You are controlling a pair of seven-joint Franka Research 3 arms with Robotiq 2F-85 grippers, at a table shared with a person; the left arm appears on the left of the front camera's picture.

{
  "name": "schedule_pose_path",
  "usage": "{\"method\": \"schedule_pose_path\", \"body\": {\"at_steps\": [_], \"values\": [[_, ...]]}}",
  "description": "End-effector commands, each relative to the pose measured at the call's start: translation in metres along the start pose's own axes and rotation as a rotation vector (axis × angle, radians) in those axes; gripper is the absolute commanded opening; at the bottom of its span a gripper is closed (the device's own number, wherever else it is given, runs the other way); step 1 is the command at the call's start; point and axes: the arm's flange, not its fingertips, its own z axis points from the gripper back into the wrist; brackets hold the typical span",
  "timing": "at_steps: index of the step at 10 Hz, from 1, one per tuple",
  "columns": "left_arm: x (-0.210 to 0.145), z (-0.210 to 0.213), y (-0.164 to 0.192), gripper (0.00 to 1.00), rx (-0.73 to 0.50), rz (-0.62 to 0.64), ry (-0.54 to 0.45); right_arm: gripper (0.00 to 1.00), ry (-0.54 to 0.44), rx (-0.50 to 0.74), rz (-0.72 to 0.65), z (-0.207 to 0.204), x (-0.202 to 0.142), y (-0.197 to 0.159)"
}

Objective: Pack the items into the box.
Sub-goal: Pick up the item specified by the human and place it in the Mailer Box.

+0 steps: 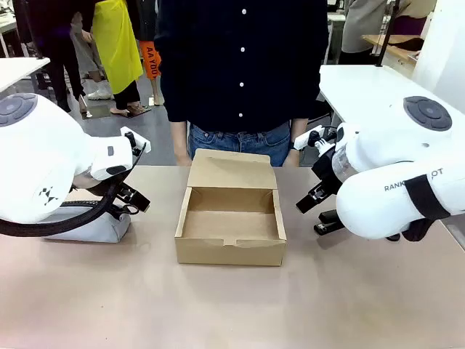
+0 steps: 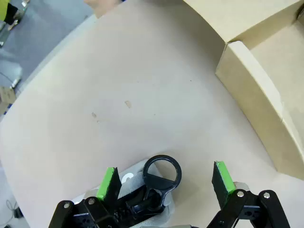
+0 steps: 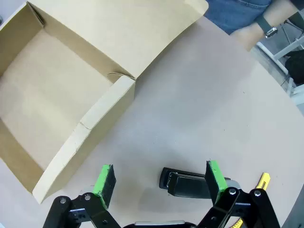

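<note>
Front view first: the shallow brown cardboard box (image 1: 229, 253) sits in the centre of the tan surface (image 1: 232, 313). Its lid flap is folded back toward the person in the dark buttoned shirt (image 1: 240, 58), and its floor shows as bare cardboard. On the left wrist view, my left hand (image 2: 165, 179) is released, green pads wide apart. It hangs over the light grey zippered pouch (image 2: 129, 179), and the pouch's black ring pull (image 2: 162, 172) shows between the fingers. A corner of the box sits in the upper right of that frame. Over to the right wrist view: my right hand (image 3: 159, 176) is released too, pads spread wide. The small black stapler (image 3: 187, 184) lies flat on the surface in the lower middle of the frame, right by one green pad (image 3: 213, 175). I can't tell whether they touch. The yellow tip of the slim yellow-and-black utility knife (image 3: 262, 180) peeks out at the lower right. The open box takes the upper left there, apart from the stapler.
</note>
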Motion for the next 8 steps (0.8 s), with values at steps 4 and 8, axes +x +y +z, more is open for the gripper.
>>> {"method": "schedule_pose_path", "body": {"at_steps": [4,8], "values": [[0.0001,0.0001,0.0000,1.00,0.000,0.000,0.000,1.00,0.000,0.000,0.000,0.0000,0.0000,0.0000],[0.0001,0.0001,0.0000,1.00,0.000,0.000,0.000,1.00,0.000,0.000,0.000,0.0000,0.0000,0.0000]]}}
